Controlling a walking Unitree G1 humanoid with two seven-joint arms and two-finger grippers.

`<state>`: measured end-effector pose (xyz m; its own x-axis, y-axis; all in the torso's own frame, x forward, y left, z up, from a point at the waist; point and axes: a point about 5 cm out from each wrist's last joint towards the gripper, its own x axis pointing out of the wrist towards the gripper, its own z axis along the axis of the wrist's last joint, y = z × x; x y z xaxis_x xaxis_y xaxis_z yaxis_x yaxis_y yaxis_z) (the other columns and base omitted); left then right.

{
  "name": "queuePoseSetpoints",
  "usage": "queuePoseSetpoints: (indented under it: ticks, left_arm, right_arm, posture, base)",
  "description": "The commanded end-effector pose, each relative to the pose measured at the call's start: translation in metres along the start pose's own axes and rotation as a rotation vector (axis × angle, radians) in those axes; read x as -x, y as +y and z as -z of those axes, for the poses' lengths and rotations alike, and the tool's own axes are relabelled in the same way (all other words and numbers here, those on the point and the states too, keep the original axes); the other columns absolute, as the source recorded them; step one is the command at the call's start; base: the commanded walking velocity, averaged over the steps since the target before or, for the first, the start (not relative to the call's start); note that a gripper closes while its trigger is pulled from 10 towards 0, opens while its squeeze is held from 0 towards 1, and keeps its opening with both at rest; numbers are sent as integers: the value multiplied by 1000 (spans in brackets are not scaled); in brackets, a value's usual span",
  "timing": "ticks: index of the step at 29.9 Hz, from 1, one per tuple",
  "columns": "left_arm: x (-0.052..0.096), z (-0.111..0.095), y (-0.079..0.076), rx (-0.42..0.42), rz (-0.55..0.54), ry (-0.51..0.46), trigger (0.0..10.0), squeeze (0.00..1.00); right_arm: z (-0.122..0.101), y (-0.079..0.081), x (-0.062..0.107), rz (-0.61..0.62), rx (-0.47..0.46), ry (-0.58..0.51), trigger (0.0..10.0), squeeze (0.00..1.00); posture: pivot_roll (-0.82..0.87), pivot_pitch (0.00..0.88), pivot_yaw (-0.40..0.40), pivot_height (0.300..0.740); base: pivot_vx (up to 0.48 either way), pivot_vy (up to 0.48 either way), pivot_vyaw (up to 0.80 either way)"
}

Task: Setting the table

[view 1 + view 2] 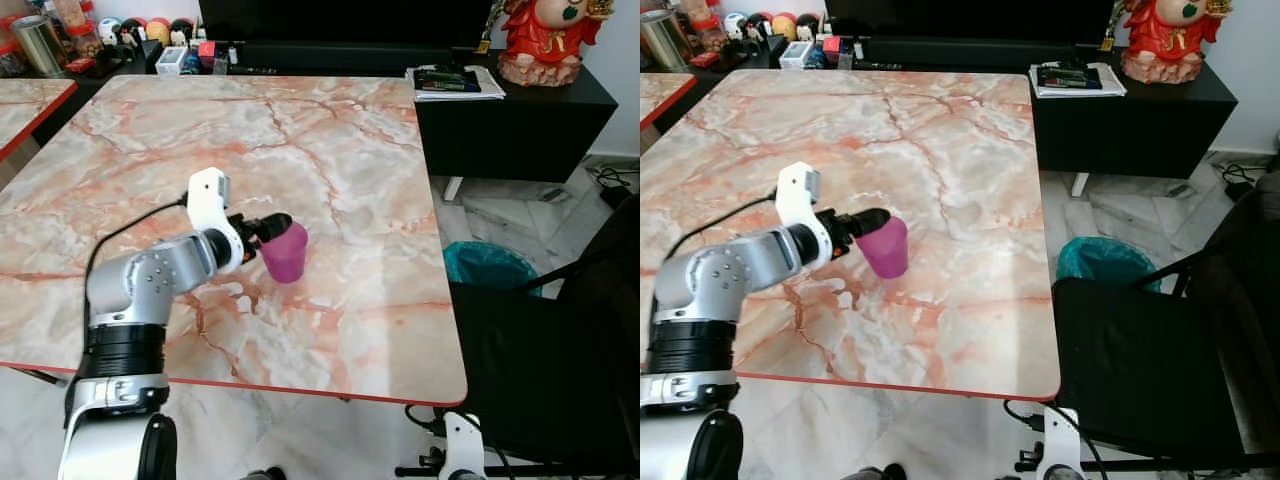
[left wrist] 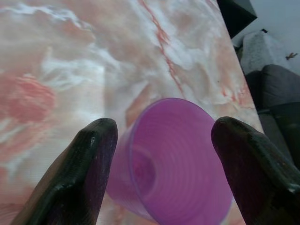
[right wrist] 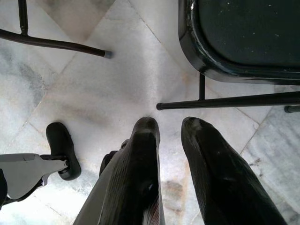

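A purple plastic cup (image 1: pixel 286 254) stands on the marble table (image 1: pixel 330 140), near its front right part, upright. My left gripper (image 1: pixel 272 229) reaches in from the left at the height of the cup's rim. In the left wrist view the cup (image 2: pixel 176 164) sits mouth-up between the two black fingers (image 2: pixel 89 168), which are open around it. The cup is empty. My right gripper (image 3: pixel 171 140) hangs low beside the table, its fingers close together over the floor with nothing between them.
A black chair (image 1: pixel 545 350) stands at the table's right side, with a teal bin (image 1: pixel 488 265) beyond it. A black cabinet (image 1: pixel 520 120) holds books and a red figurine. Jars and small items stand on black furniture behind the table's far edge. A second table (image 1: pixel 25 105) is on the left.
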<state>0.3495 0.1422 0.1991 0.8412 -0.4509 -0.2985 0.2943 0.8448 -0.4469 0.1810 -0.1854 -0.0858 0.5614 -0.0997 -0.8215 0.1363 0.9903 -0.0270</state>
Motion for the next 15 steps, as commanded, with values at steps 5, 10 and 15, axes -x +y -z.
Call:
queuePoseSetpoints:
  ticks: [5, 10, 15]
  left_arm:
    - [0, -4, 8, -20, -75, -10, 10000, 0]
    - [-2, -5, 12, -10, -113, -22, 10000, 0]
    - [-3, -5, 13, -5, -122, -24, 7020, 0]
  right_arm:
    - [5, 0, 1, 1, -12, 20, 10000, 0]
    - [5, 0, 1, 1, -13, 18, 10000, 0]
    - [5, 0, 1, 2, -14, 17, 10000, 0]
  posture:
    - [10, 116, 33, 740]
    - [7, 118, 32, 740]
    - [6, 120, 31, 740]
  base:
    - [0, 0, 0]
    - [0, 0, 0]
    - [0, 0, 0]
